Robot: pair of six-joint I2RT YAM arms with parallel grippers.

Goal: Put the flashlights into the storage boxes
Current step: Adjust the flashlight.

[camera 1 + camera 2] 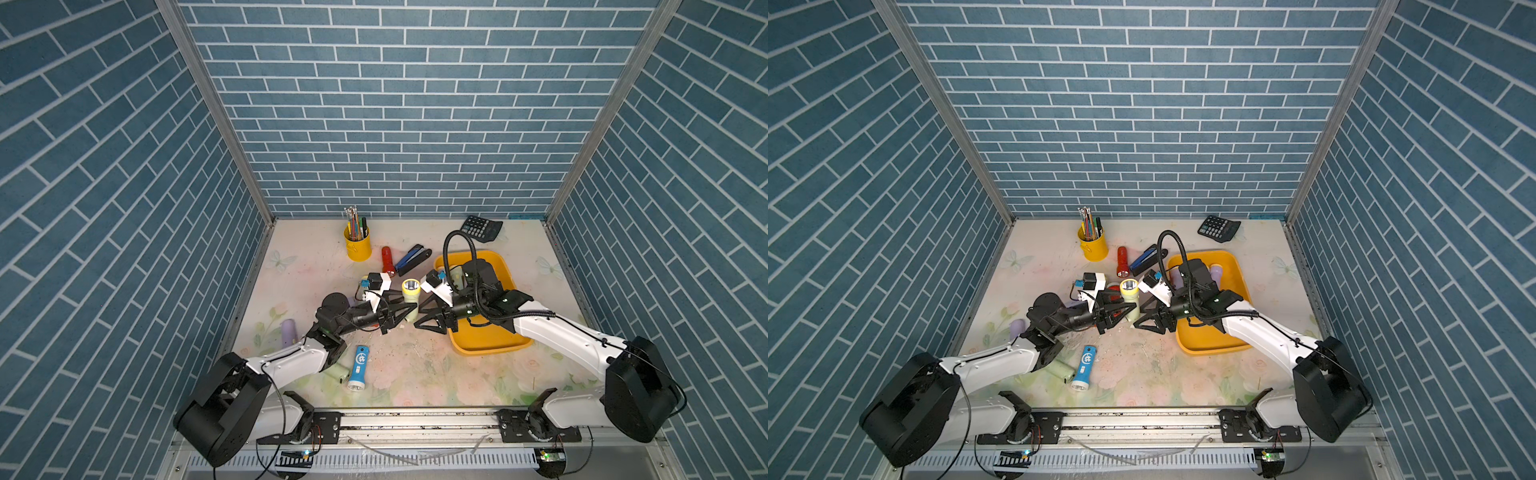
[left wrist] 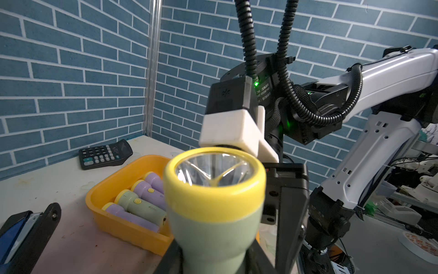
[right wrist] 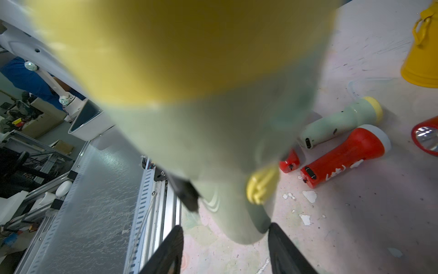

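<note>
Left gripper (image 1: 405,313) is clamped on the body of a pale green flashlight with a yellow head (image 1: 411,287). We see it standing upright, lens up, above the middle of the floral tabletop (image 1: 415,376). Right gripper (image 1: 419,318) meets it from the opposite side. In the right wrist view its fingers (image 3: 286,251) straddle the flashlight's tail, partly spread, with a clear gap on one side, so we read it as not gripping.

On the tabletop's right half, under the right arm, lies the yellow tray (image 1: 488,338). In the left wrist view we count three lilac flashlights (image 2: 147,193) and one green flashlight (image 2: 142,206) lying side by side inside it. Behind the tray, near the back wall, sits a black calculator (image 1: 481,227). A yellow pen cup (image 1: 358,245) stands at the back, left of centre. A blue-and-black stapler (image 1: 412,259) lies between cup and tray, with a red flashlight (image 1: 387,261) just beside it. Near the front we find a blue flashlight (image 1: 358,368) with a white logo. A second pale green flashlight (image 1: 337,372) lies just beside it, partly under the left arm, and a lone lilac flashlight (image 1: 288,332) lies near the left edge.
</note>
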